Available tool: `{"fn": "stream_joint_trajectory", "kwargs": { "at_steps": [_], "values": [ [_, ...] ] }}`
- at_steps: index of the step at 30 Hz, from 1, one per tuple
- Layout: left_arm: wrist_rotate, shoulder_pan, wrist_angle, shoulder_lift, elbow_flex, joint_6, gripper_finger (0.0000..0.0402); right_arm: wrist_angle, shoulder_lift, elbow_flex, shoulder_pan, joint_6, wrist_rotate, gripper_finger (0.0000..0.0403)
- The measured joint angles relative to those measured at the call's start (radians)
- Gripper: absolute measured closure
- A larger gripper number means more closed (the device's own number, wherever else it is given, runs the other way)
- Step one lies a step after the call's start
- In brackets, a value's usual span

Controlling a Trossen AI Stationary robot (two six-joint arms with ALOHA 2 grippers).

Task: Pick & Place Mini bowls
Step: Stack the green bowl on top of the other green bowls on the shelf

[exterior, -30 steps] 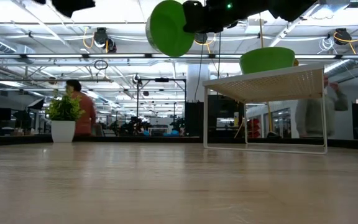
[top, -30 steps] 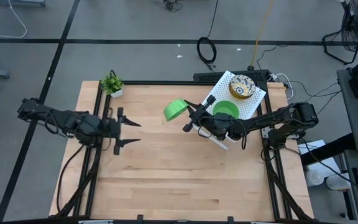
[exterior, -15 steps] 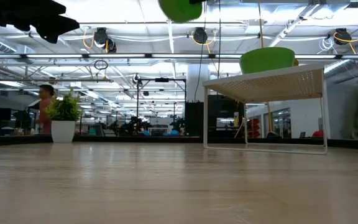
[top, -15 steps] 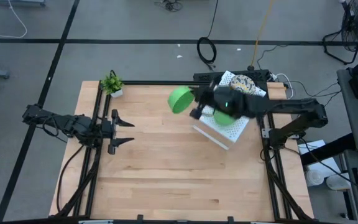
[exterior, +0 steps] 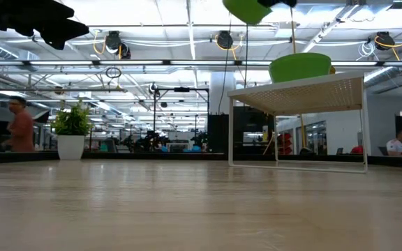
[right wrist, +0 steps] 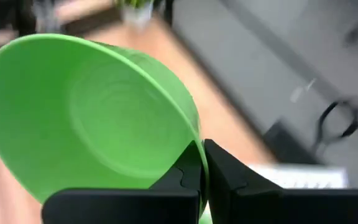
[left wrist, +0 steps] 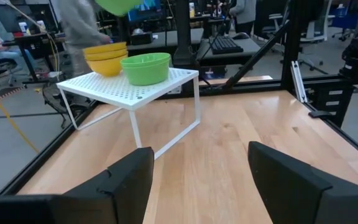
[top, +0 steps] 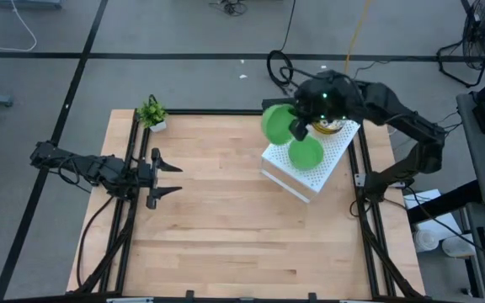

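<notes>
My right gripper [top: 296, 128] is high over the far left corner of the white perforated rack [top: 327, 160], shut on a plain green mini bowl [top: 277, 124] that also shows at the top of the low view [exterior: 248, 10]. A second green mini bowl [top: 306, 153] stands upright on the rack top [left wrist: 146, 67]. Behind it is a stack of patterned bowls [left wrist: 106, 59], partly hidden under my right arm in the high view. My left gripper [top: 178, 179] hovers open near the table's left edge, pointing at the rack with nothing between its fingers [left wrist: 126, 180]. My right gripper pinches the green bowl's rim [right wrist: 194, 134], one finger inside the bowl and one outside. The fingers [right wrist: 219, 168] point slantwise down. The bowl is lifted clear, tilted, high above rack and table.
A small potted plant [top: 151, 114] stands at the table's far left corner. The rack takes up the far right part of the table. People move in the room behind the table [exterior: 19, 132]. Bare wood lies between my left gripper and the rack.
My right gripper has risen and swung toward the table's far right with the green bowl, from beside the rack's left side to above its far left corner, turning its wrist on the way. My left gripper has sunk a little and drawn back toward the left edge, then kept still.
</notes>
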State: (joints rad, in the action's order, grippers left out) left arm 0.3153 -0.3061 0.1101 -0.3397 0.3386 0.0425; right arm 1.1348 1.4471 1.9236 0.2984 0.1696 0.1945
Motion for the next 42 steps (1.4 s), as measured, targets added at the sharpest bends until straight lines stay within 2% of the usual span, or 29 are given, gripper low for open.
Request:
{"fn": "stream_joint_trajectory", "kwargs": {
  "at_steps": [2,4,9,17,31,42],
  "values": [
    [0.000,0.000,0.001,0.000,0.000,0.000,0.0136,0.099,0.003,0.000,0.041,0.010,-0.094,0.0403],
    [0.000,0.000,0.010,0.000,0.000,0.000,0.0138,0.221,0.005,-0.001,0.077,0.022,-0.145,0.0403],
    [0.000,0.000,0.030,0.000,0.000,-0.005,0.0146,0.439,0.015,-0.002,0.136,0.036,-0.180,0.0403],
    [0.000,0.000,0.037,0.000,0.000,-0.027,0.0148,0.433,0.013,-0.012,0.148,0.059,-0.202,0.0403],
    [0.000,0.000,0.053,0.000,0.000,-0.034,0.0149,0.436,0.014,-0.193,0.146,0.052,-0.224,0.0403],
    [0.000,0.000,0.053,0.000,0.000,-0.038,0.0149,0.385,0.014,-0.219,0.146,0.054,-0.223,0.0400]
  ]
}}
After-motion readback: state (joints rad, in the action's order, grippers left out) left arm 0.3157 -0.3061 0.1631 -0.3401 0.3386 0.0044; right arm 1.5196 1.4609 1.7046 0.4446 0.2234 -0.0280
